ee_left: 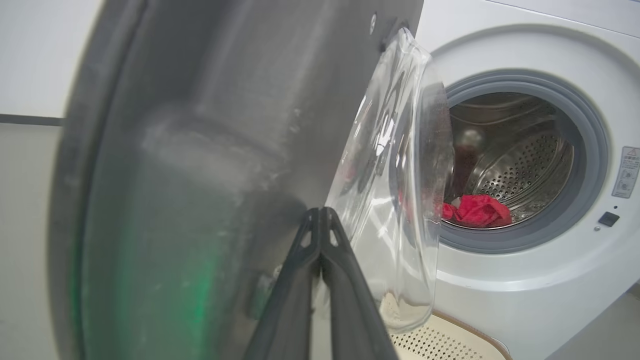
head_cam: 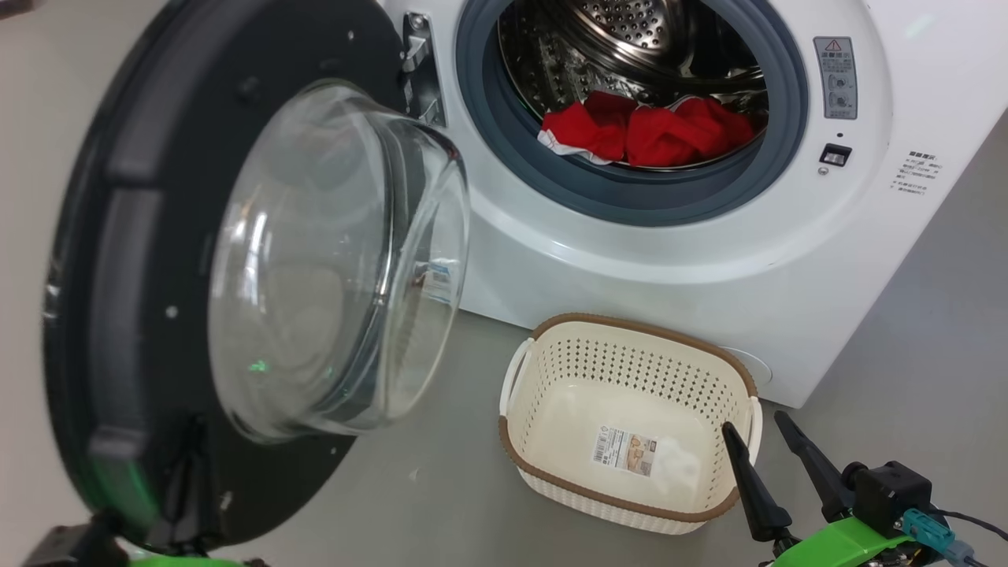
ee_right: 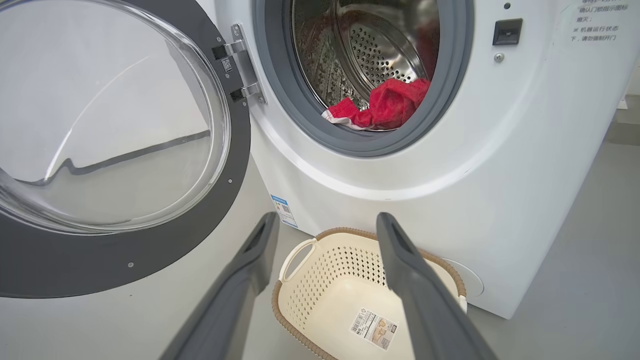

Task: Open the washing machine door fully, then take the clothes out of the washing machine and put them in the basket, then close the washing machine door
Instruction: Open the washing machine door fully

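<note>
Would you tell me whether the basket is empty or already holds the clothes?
Empty: the basket has a bare bottom apart from a paper label; the red clothes lie in the drum.

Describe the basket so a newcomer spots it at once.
Find the big white washing machine. On the floor in front of it sits the basket: the only cream perforated tub, with a brown woven-look rim and a paper label inside.

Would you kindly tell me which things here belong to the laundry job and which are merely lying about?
Job: washing machine door, clothes, washing machine, basket.
Just there: warning sticker, blue label, white speck.
</note>
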